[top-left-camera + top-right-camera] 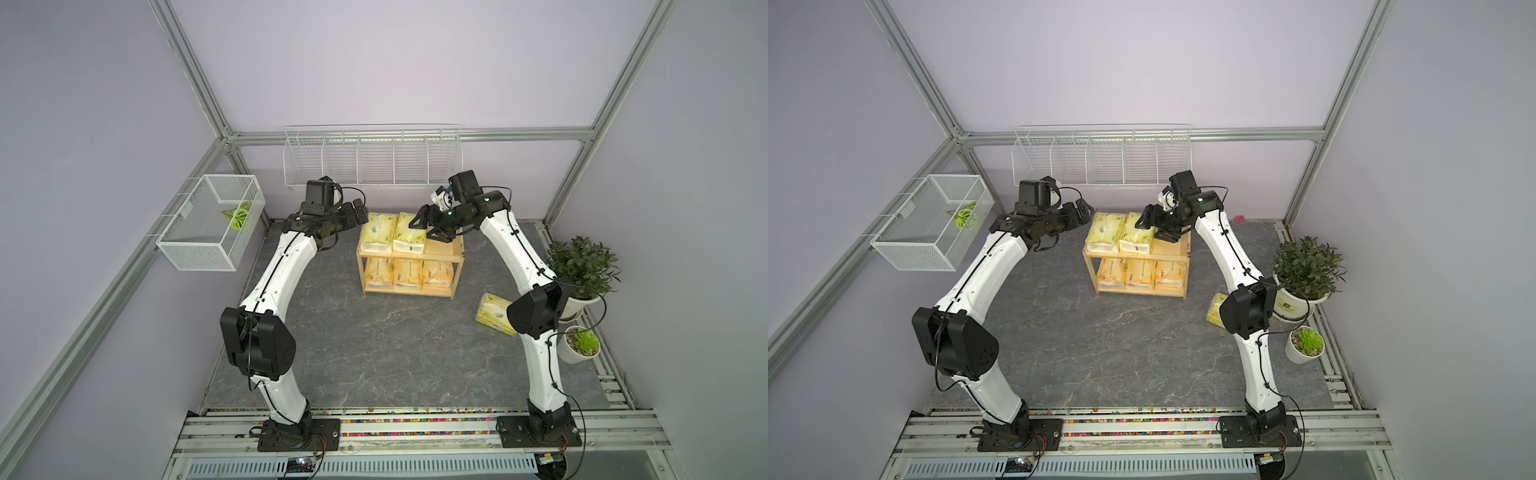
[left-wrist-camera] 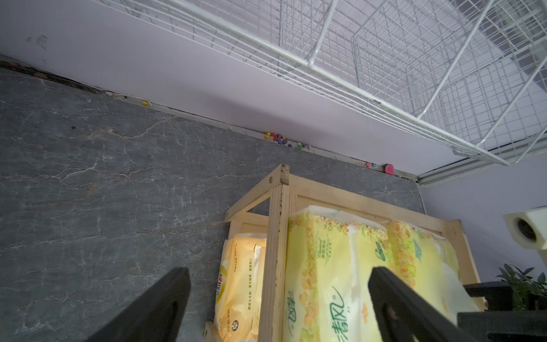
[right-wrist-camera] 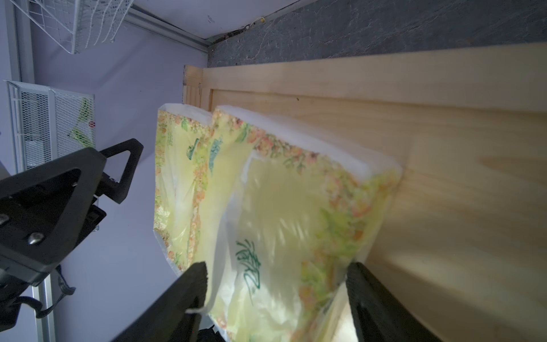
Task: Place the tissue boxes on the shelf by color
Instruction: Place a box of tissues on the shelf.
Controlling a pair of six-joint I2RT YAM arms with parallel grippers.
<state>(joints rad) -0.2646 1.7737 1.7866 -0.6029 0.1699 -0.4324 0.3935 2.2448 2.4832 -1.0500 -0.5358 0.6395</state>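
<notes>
Sorting looks nearly done, judging by how the wooden shelf (image 1: 409, 290) is filled. Its lower tier holds three orange tissue packs (image 1: 406, 272) side by side from end to end. On its rimmed top tier lie the left-end yellow-green pack (image 1: 376, 232) and the middle yellow-green pack (image 1: 409, 237), touching each other, while the right third of that tier is bare wood. The right gripper (image 1: 428, 229) hangs over the middle pack with its jaws astride it. In the right wrist view the fingers (image 3: 379, 308) sit at the pack's two long sides, but whether they squeeze the wrap or have let go cannot be told. The left gripper (image 1: 360, 212) hovers just beside the shelf's left end at top-tier height, jaws spread wide with nothing between them. One job appears to be left: the third yellow-green pack (image 1: 494, 312) lies on the slate tabletop (image 1: 374, 353) off the shelf's right front corner, near a potted plant (image 1: 582, 266) and partly hidden by the right arm's elbow (image 1: 536, 309). It likely belongs in the bare spot on the top tier.
</notes>
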